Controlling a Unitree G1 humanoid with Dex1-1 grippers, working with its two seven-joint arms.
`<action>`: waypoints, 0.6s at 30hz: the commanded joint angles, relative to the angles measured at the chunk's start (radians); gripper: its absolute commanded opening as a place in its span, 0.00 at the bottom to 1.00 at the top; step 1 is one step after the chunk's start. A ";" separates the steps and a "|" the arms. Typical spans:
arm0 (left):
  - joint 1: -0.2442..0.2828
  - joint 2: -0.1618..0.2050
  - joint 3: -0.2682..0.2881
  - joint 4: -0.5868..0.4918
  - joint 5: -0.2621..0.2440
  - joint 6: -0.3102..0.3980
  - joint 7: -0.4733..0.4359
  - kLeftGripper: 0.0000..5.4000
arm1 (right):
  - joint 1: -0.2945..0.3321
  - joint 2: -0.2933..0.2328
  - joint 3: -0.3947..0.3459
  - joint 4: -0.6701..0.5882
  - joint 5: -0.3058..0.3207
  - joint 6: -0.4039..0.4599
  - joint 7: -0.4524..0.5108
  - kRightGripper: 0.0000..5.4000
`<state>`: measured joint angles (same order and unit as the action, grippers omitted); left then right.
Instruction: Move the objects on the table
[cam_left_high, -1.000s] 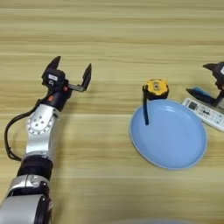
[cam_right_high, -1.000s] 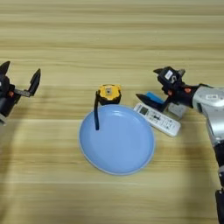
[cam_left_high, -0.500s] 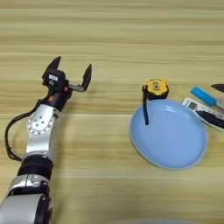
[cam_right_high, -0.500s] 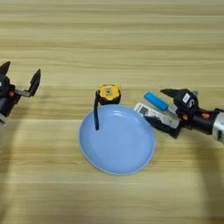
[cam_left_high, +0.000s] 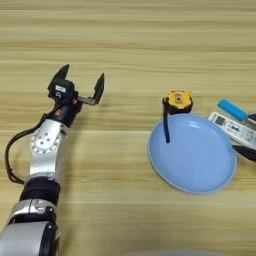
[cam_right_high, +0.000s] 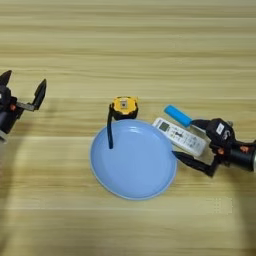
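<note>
The light-blue plate (cam_right_high: 133, 161) is my landmark on the wooden surface (cam_right_high: 128, 45). My right fingers (cam_right_high: 193, 142) sit just to its right, spread wide and grasping nothing — one tip lies low by the plate's right rim, the other lies beyond the white remote, at the right end of the blue block. The remote lies slanted at the plate's upper right, its left end touching or just over the rim. The small blue block (cam_right_high: 178, 115) rests just beyond the remote, farther from the plate. The yellow-and-black tape measure (cam_right_high: 124, 106) stands at the plate's top edge, and its black strap (cam_right_high: 109, 131) trails down over the rim onto the plate.

My left fingers (cam_left_high: 81, 86) are well off to the plate's left, parted and holding nothing, raised over bare wood.

I judge the remote to be what my right fingers are after. To do it well I should bracket its narrow width rather than its length, keep the lower tip clear of the plate rim, and close squarely — a slim flat body will twist or skid if pinched at a corner.

I can read no brand or writing; the remote's buttons and the tape measure's face are too small to make out.
</note>
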<state>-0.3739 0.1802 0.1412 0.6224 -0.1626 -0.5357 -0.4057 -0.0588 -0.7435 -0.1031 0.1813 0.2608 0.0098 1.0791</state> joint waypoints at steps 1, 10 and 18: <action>-0.018 0.013 0.002 0.013 -0.003 -0.007 -0.007 1.00 | 0.014 -0.028 -0.027 0.038 0.018 -0.014 0.031 0.99; -0.023 0.016 0.005 0.019 -0.004 -0.009 -0.011 1.00 | 0.003 -0.031 -0.025 0.099 -0.004 -0.033 0.051 0.99; -0.026 0.016 0.006 0.022 -0.004 -0.009 -0.014 1.00 | -0.039 -0.016 0.006 0.127 -0.040 -0.018 0.019 0.99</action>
<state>-0.3813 0.1847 0.1456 0.6379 -0.1628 -0.5358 -0.4158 -0.0703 -0.7531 -0.1102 0.2906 0.2363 -0.0108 1.1093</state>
